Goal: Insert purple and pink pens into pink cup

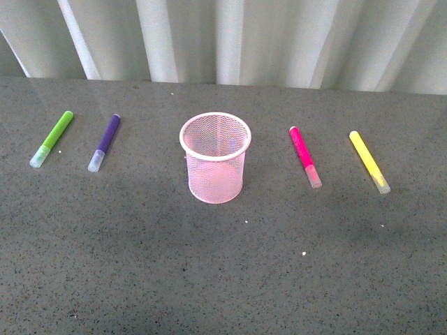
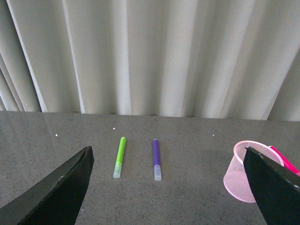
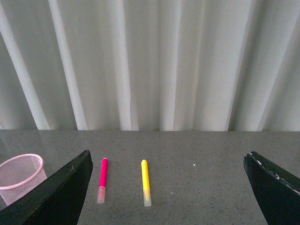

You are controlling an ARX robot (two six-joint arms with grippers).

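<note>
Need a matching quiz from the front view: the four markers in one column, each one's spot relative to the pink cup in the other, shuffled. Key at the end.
1. lime-green marker
2. purple pen
3. pink pen
4. yellow marker

a. nearest the pink cup, on its right
b. far left
c. far right
d. nearest the cup, on its left

Pairs: 1-b, 2-d, 3-a, 4-c.

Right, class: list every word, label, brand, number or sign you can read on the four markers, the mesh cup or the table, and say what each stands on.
No text can be read in any view.
The purple pen, pink pen, lime-green marker and yellow marker show plain barrels; any print is too small to tell.
The pink cup is bare mesh; the table and curtain carry no writing.
</note>
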